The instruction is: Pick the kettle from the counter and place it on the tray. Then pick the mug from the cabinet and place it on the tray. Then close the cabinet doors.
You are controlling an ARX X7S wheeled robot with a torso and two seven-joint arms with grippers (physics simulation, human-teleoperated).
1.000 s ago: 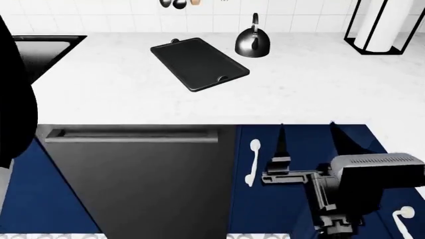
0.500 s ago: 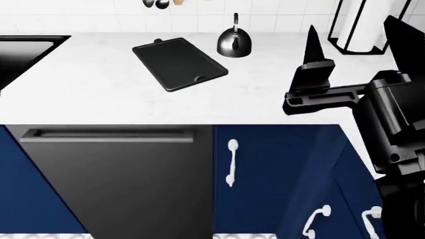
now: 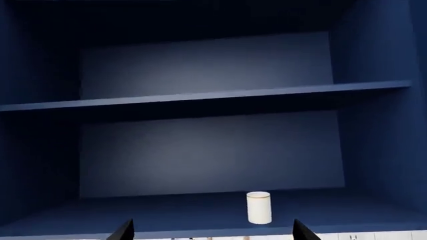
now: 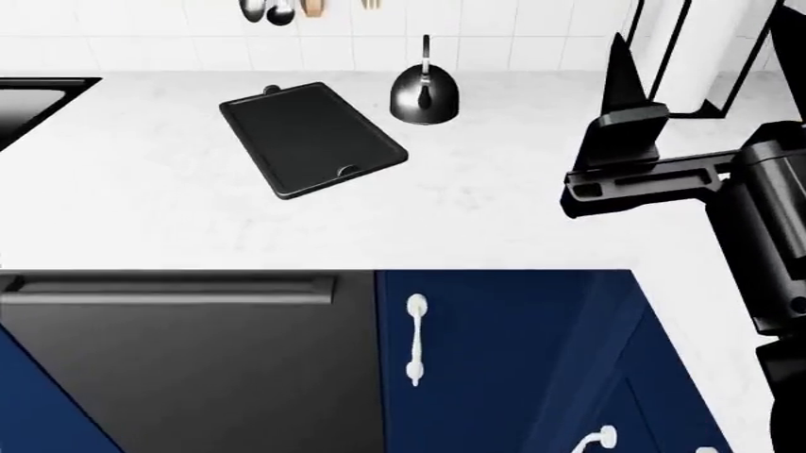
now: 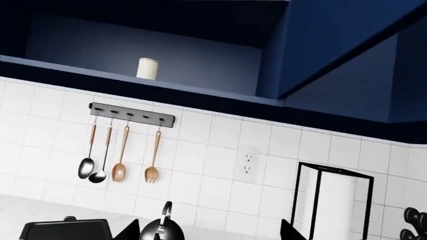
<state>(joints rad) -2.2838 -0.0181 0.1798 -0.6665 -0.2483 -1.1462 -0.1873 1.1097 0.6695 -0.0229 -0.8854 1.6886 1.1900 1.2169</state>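
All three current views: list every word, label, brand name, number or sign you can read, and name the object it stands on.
None: no readable text appears in any view.
The kettle, tray, mug and counter are unmarked.
The wall outlet shows only slots, no lettering.

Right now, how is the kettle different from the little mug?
The kettle is dark and shiny with a rounded body; the mug is cream-white with straight sides. The kettle has a tall black arched handle; no handle shows on the mug. The kettle stands on the white counter beside the black tray; the mug stands on the bottom shelf of the open blue cabinet. Both stand upright, and no gripper holds either.
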